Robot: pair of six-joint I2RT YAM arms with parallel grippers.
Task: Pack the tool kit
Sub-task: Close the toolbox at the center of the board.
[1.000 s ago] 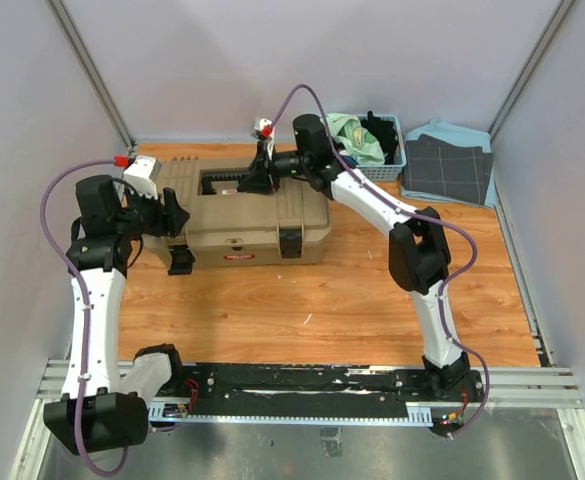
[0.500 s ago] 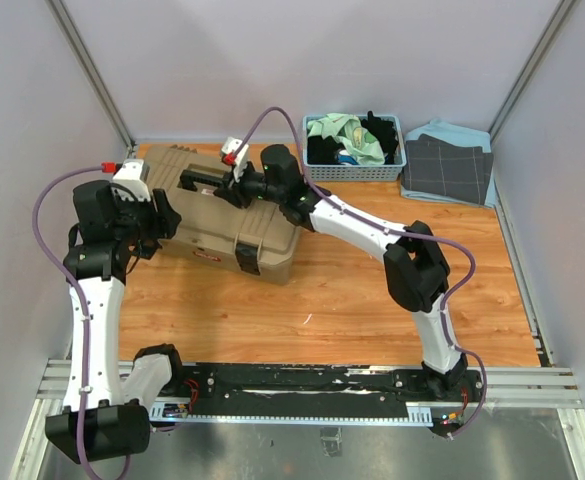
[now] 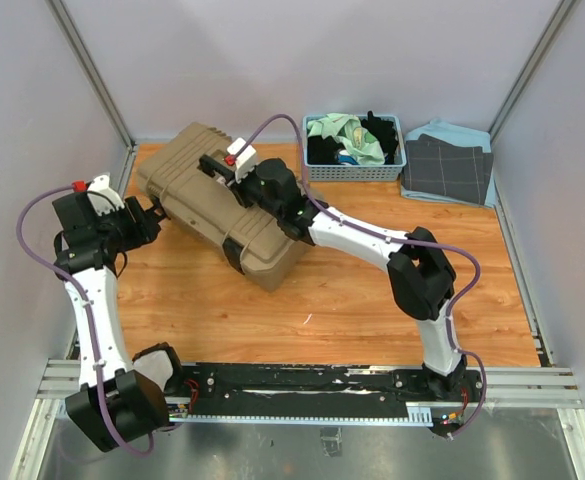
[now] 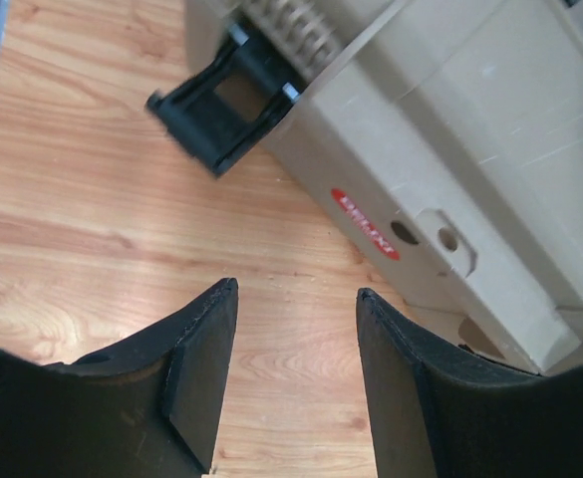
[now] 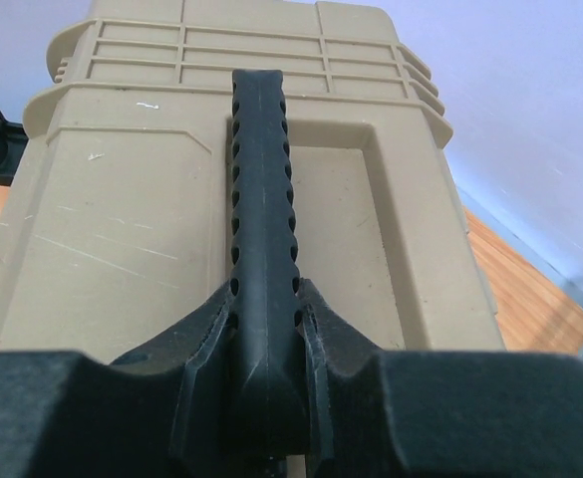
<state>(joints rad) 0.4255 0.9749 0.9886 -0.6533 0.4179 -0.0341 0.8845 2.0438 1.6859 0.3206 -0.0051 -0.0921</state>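
The right gripper [image 5: 263, 329], clenched on the black handle [image 5: 261, 189], seems to position the toolbox [image 3: 197, 185] near the table's [image 3: 352, 290] far-left corner; the parted, empty left gripper [image 4: 293, 344] should next fasten the latch [image 4: 221, 105].

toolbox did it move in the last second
Yes. The toolbox has swung from square to diagonal, its right end away from the blue basket.

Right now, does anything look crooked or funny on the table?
Yes. The toolbox sits slanted across the table, the right gripper clamped on its black handle. One black latch near the left gripper sticks out, unfastened.
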